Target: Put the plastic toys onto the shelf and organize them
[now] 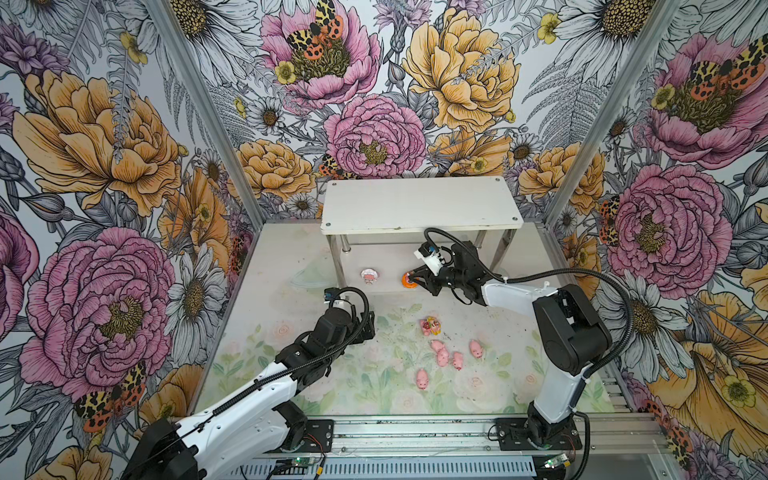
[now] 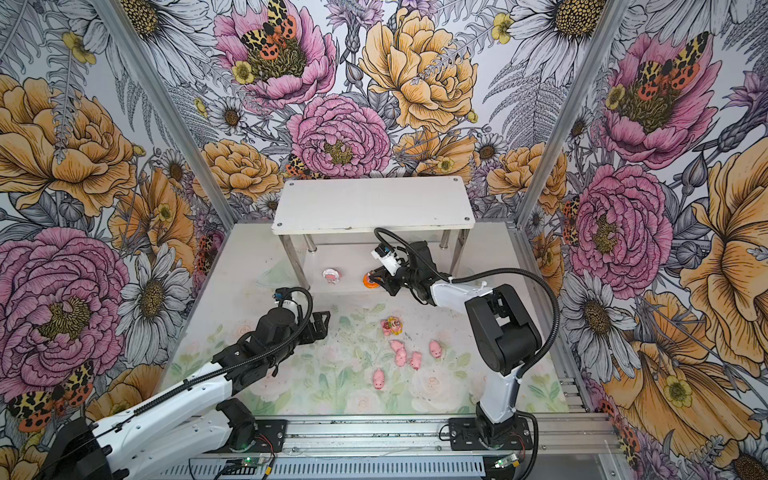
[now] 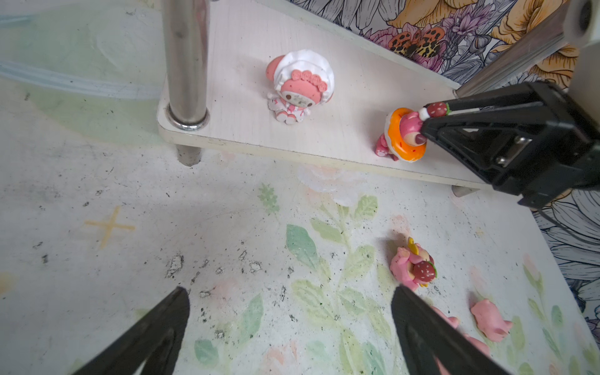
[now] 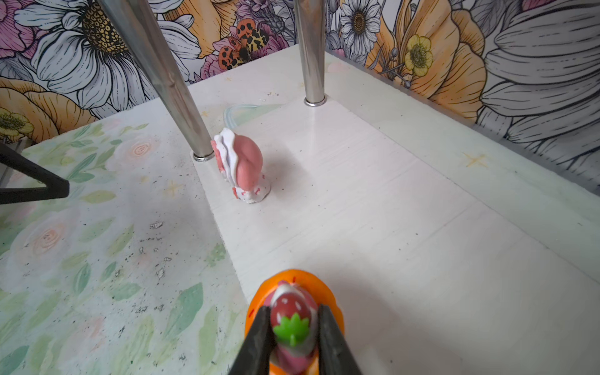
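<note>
Right wrist view shows a strawberry-topped, orange-rimmed pink toy (image 4: pixel 293 313).

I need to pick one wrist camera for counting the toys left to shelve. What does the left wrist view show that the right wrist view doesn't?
Only the left wrist view: the yellow-rimmed toy and pink pigs lying on the table, the white-rimmed toy from its face side, and the left gripper standing open.
Only the right wrist view: the white-rimmed toy's plain pink back.
Both: the white-rimmed toy standing on the lower tier of the shelf, and the right gripper shut on the orange-rimmed toy at that tier's front edge.
</note>
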`<act>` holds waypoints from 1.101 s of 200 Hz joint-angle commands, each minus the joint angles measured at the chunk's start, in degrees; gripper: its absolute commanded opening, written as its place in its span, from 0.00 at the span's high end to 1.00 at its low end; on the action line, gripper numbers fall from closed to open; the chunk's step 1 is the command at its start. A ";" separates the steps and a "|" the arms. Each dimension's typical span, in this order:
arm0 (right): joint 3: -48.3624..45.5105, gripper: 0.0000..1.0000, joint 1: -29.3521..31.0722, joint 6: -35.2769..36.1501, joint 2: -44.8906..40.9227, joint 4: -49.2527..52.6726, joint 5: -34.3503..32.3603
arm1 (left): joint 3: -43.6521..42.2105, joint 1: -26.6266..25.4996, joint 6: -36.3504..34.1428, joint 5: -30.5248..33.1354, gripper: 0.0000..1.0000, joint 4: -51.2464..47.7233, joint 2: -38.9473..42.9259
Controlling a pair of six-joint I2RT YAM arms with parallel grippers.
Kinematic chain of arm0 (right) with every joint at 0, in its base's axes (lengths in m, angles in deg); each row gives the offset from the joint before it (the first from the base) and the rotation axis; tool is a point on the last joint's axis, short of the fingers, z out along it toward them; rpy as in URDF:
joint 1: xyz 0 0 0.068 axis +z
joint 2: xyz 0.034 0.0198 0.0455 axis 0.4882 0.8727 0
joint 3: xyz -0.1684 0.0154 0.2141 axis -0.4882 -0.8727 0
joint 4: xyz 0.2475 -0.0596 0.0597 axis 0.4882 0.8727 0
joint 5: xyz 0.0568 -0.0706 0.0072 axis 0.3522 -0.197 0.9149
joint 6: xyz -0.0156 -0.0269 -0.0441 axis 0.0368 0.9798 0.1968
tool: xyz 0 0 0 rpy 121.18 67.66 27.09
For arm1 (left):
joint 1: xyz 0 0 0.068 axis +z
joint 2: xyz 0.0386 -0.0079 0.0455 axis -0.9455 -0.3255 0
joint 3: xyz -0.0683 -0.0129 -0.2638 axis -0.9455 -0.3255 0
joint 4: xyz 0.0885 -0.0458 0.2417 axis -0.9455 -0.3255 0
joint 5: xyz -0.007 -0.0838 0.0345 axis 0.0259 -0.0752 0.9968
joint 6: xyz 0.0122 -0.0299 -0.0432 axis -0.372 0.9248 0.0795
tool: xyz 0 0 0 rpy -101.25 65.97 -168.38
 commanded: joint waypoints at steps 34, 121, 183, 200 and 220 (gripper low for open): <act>-4.48 0.80 0.62 -3.73 1.04 -5.13 -4.98 | -0.18 0.73 -1.71 -0.59 0.01 -0.24 3.80; -4.94 0.56 0.44 -2.06 1.93 -4.91 -3.47 | -0.82 1.08 -1.67 -0.63 0.01 0.11 4.09; -3.41 0.51 0.20 -1.94 1.98 -3.78 -2.44 | -1.13 1.21 -1.31 -0.59 0.01 -0.22 4.88; -2.65 0.53 0.07 -2.08 2.29 -3.08 -1.79 | -1.17 1.29 -1.25 -0.52 0.01 -0.23 4.97; -1.72 0.58 -0.18 -2.30 2.79 -2.56 -0.92 | -1.17 1.27 -1.25 -0.59 0.01 -0.25 4.96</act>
